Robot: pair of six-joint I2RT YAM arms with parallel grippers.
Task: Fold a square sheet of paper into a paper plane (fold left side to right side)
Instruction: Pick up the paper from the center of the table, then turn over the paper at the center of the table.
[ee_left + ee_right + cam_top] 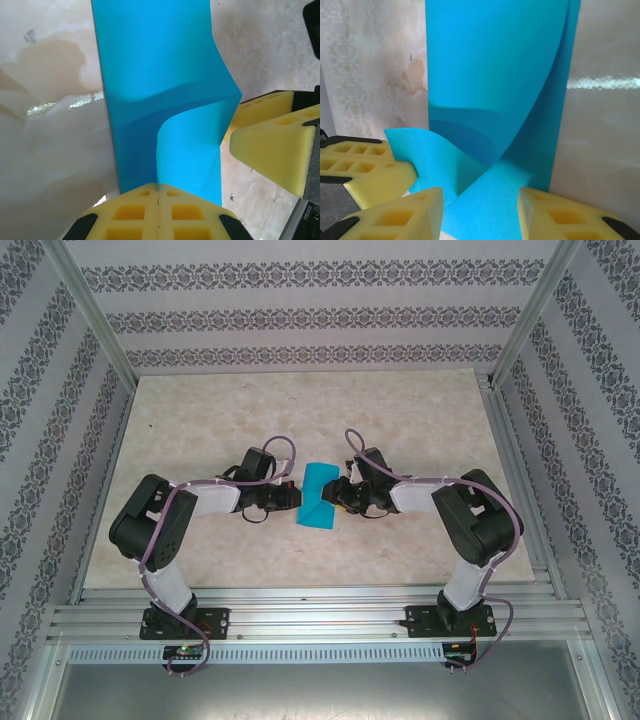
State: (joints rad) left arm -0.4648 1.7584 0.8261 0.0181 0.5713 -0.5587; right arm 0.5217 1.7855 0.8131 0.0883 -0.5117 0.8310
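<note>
The square sheet of paper (318, 496), bright cyan-blue, lies at the table's middle between both grippers, with one flap curling up off the lower layer (155, 65). My left gripper (158, 192) is shut on the lifted flap's edge, its yellow foam pads pressed together on the paper. My right gripper (480, 212) stands open, its fingers (405, 215) apart on either side of the raised flap (490, 75). In the top view the left gripper (293, 498) and right gripper (341, 497) face each other across the sheet. A paper plane is out of view.
The beige marbled table (200, 440) is walled by patterned panels and aluminium posts. A metal rail (320, 615) carrying both arm bases runs along the near edge. In the left wrist view the right gripper's yellow fingers (270, 145) sit close beside the paper.
</note>
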